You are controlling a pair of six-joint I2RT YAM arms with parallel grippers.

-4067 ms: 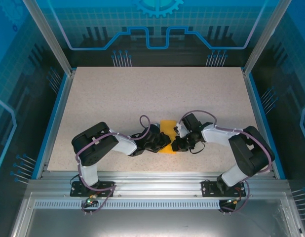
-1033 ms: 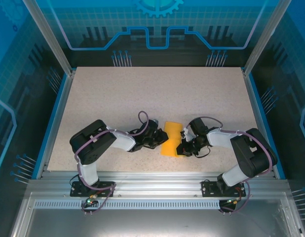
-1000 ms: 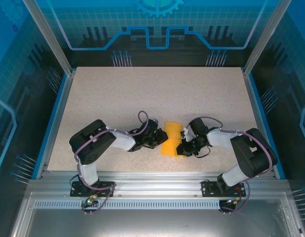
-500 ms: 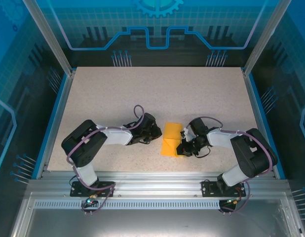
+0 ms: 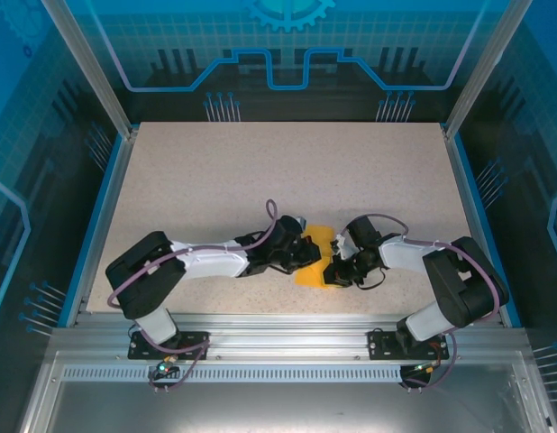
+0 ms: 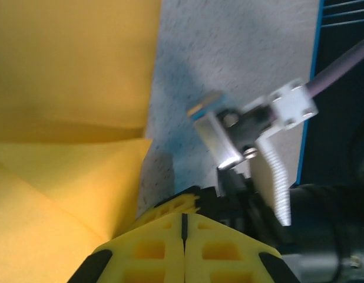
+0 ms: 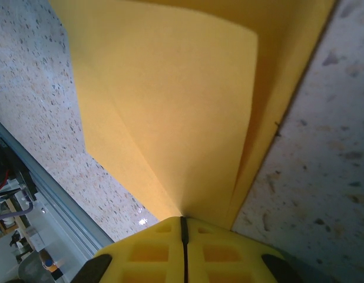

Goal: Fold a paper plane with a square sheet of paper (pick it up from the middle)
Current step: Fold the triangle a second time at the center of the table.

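From above, a speckled beige table (image 5: 260,171) with a blue rim sits inside translucent blue walls (image 5: 35,135) printed with circuit patterns. A silver aluminium rail (image 5: 278,329) runs along the near edge. The thin, creased orange-yellow sheet of paper (image 5: 311,271) lies near the table's front, in the middle, between the two arms. The left gripper (image 5: 304,253) is over its left side and the right gripper (image 5: 331,271) at its right edge.

In the left wrist view, the left gripper (image 6: 183,233) has its yellow fingers pressed flat together with nothing visible in the seam. The sheet of paper (image 6: 70,76) spreads up and to the left, with one folded flap ending in a point just beside those fingers. Bare table (image 6: 229,53) lies to the right, with a grey-and-white bracket (image 6: 229,138) and a lilac cable (image 6: 341,71) past it.

In the right wrist view, the right gripper (image 7: 183,230) is closed, pinching the sheet of paper (image 7: 170,106). The paper's crease runs straight into the seam between the fingers. Speckled table (image 7: 311,165) shows on both sides, and the rail (image 7: 52,188) at lower left.
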